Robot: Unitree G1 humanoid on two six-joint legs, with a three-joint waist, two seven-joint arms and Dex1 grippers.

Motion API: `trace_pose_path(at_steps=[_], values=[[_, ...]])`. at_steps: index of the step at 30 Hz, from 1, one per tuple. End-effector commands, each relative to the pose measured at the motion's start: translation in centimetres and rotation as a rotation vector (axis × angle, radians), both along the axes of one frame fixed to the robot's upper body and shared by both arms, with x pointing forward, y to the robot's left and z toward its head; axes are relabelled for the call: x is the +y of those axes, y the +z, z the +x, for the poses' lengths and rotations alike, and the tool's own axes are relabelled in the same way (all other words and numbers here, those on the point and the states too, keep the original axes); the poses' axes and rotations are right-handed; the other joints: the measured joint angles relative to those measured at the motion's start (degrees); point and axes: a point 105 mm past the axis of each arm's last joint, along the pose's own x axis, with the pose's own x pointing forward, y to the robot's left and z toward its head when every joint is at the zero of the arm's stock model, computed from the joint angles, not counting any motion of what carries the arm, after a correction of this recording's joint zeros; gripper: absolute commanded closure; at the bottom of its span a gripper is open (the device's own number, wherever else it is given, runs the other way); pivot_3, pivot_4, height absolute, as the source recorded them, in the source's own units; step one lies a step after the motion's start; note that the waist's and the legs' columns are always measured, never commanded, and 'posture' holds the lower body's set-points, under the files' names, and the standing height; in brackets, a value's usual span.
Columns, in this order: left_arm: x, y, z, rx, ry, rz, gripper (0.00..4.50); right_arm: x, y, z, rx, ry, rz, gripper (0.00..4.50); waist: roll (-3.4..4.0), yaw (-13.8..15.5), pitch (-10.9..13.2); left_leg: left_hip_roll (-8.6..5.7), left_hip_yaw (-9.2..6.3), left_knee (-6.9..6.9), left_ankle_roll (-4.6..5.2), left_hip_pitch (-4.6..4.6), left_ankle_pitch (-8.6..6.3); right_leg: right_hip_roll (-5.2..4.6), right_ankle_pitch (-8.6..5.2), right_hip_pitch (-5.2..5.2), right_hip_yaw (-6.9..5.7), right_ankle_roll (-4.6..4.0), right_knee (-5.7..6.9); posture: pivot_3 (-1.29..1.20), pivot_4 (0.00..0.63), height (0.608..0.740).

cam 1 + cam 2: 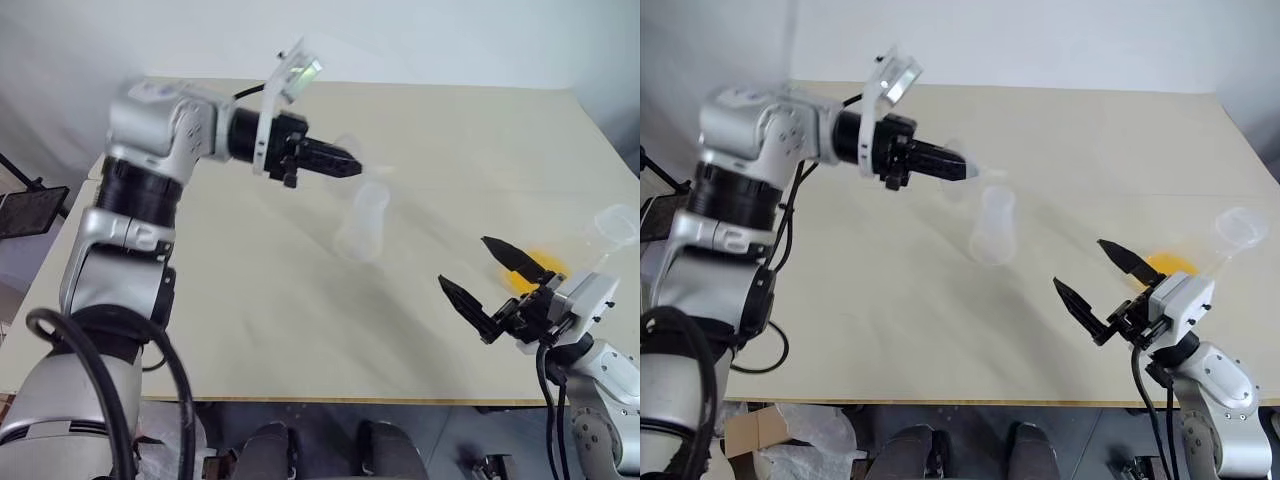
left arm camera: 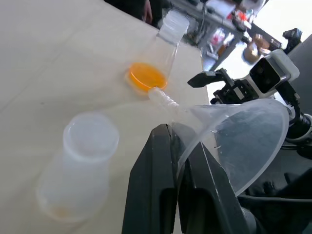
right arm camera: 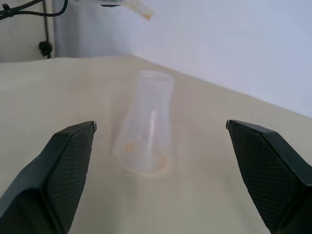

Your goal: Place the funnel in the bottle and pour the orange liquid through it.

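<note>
Holding the funnel (image 2: 234,136) by its rim, left end effector (image 2: 178,161) clamped shut, stem aimed toward the bottle (image 2: 80,165) upright mid-bench (image 1: 250,330). Head view: right end effector (image 1: 490,280) spread wide, empty, near the orange liquid (image 1: 527,268). Right wrist view: bottle empty, ready for steadying.

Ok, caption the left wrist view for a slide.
Left pincer shut on the clear funnel, above the empty bottle; orange liquid waits in the flask.
</note>
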Motion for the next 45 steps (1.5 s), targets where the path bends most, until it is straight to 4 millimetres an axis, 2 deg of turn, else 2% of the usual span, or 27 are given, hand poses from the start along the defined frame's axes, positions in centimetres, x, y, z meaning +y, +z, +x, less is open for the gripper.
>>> trace_pose_path(at_steps=[1, 5, 10, 17, 22, 26, 34, 39, 40, 43, 44, 45], values=[[-0.3, -0.4, 1.1, 0.022, 0.061, 0.089, 4.49, 0.2, 1.9, -0.4, -0.089, -0.03, 0.025, 0.0, 0.02, 0.0, 0.01, 0.0, 0.01, 0.0, -0.01, 0.01, 0.0, 0.0, 0.0, 0.0, 0.02, 0.0, 0.01, 0.0, 0.15, 0.74], [-0.8, -1.0, 2.1, 0.023, 0.11, 0.163, 4.49, 0.5, 2.1, -0.4, -0.098, -0.048, 0.046, 0.0, -0.01, 0.15, 0.04, 0.01, 0.03, 0.01, -0.01, 0.0, 0.01, 0.01, -0.01, -0.02, 0.05, 0.0, 0.01, 0.0, 0.15, 0.74], [-1.4, -0.2, 2.4, 0.024, 0.12, 0.177, 4.49, 1.0, 1.5, -0.5, -0.087, -0.058, 0.044, 0.0, -0.05, 0.37, 0.07, 0.0, 0.07, 0.01, -0.01, -0.08, 0.0, 0.0, -0.01, -0.13, 0.08, 0.0, 0.0, 0.0, 0.15, 0.74], [-2.2, -1.6, 2.6, -0.009, 0.082, 0.279, 4.49, 1.6, 1.3, -0.2, -0.083, -0.052, 0.044, 0.0, -0.05, 0.24, 0.07, 0.0, 0.09, 0.02, -0.01, -0.1, 0.0, -0.01, -0.01, -0.15, 0.08, 0.0, 0.01, 0.0, 0.15, 0.74], [-1.9, -2.0, 3.2, -0.023, 0.107, 0.306, 4.49, 1.6, 1.2, -0.2, -0.088, -0.056, 0.043, 0.0, -0.05, 0.22, 0.07, 0.01, 0.15, 0.03, 0.0, -0.22, 0.01, 0.0, 0.0, -0.35, 0.13, 0.0, 0.08, 0.0, 0.15, 0.74], [-1.8, -2.0, 3.3, -0.025, 0.109, 0.308, 4.49, 1.4, 0.9, -0.1, -0.084, -0.06, 0.045, 0.0, -0.05, 0.33, 0.07, 0.0, 0.15, 0.33, 0.01, -0.75, 0.01, -0.03, 0.0, -0.92, 0.18, 0.0, 0.49, 0.0, 0.15, 0.74], [-2.8, -1.4, 3.6, -0.059, 0.112, 0.239, 2.64, 1.7, 0.7, 0.0, -0.079, -0.049, 0.047, 0.0, -0.05, 0.29, 0.07, 0.0, 0.15, 0.37, 0.02, -0.75, 0.01, -0.03, 0.0, -0.91, 0.18, 0.0, 0.52, 0.0, 0.15, 0.74], [-3.5, -0.8, 4.7, -0.147, 0.159, 0.118, 1.46, 2.0, 0.3, 0.0, -0.076, -0.049, 0.051, 0.0, -0.05, 0.26, 0.07, 0.01, 0.13, 0.38, 0.02, -0.75, 0.01, -0.04, 0.0, -0.92, 0.18, 0.0, 0.56, 0.0, 0.15, 0.74], [-3.5, -0.6, 4.8, -0.16, 0.153, 0.086, 1.12, 2.0, 0.2, 0.0, -0.076, -0.05, 0.051, 0.0, -0.05, 0.26, 0.07, 0.02, 0.13, 0.38, 0.02, -0.75, 0.01, -0.05, 0.0, -0.93, 0.18, 0.0, 0.57, 0.0, 0.15, 0.74], [-2.7, -0.6, 4.8, -0.211, 0.1, 0.023, 0.22, 1.9, 0.2, -0.1, -0.081, -0.056, 0.049, 0.0, -0.04, 0.24, 0.06, 0.0, 0.13, 0.39, 0.02, -0.75, 0.01, -0.06, 0.0, -0.93, 0.17, 0.0, 0.6, 0.0, 0.15, 0.74], [-2.3, -0.5, 4.7, -0.242, 0.073, -0.022, 0.01, 1.8, 0.2, -0.1, -0.083, -0.061, 0.049, 0.0, -0.04, 0.21, 0.06, -0.01, 0.13, 0.39, 0.02, -0.74, 0.01, -0.06, 0.0, -0.93, 0.17, 0.0, 0.61, 0.0, 0.15, 0.74], [-1.5, -0.4, 4.6, -0.281, 0.046, -0.082, 0.01, 1.6, 0.3, -0.1, -0.089, -0.073, 0.046, 0.0, -0.03, 0.15, 0.05, -0.01, 0.14, 0.39, 0.02, -0.72, 0.01, -0.06, 0.0, -0.92, 0.17, 0.0, 0.63, 0.0, 0.15, 0.74]])
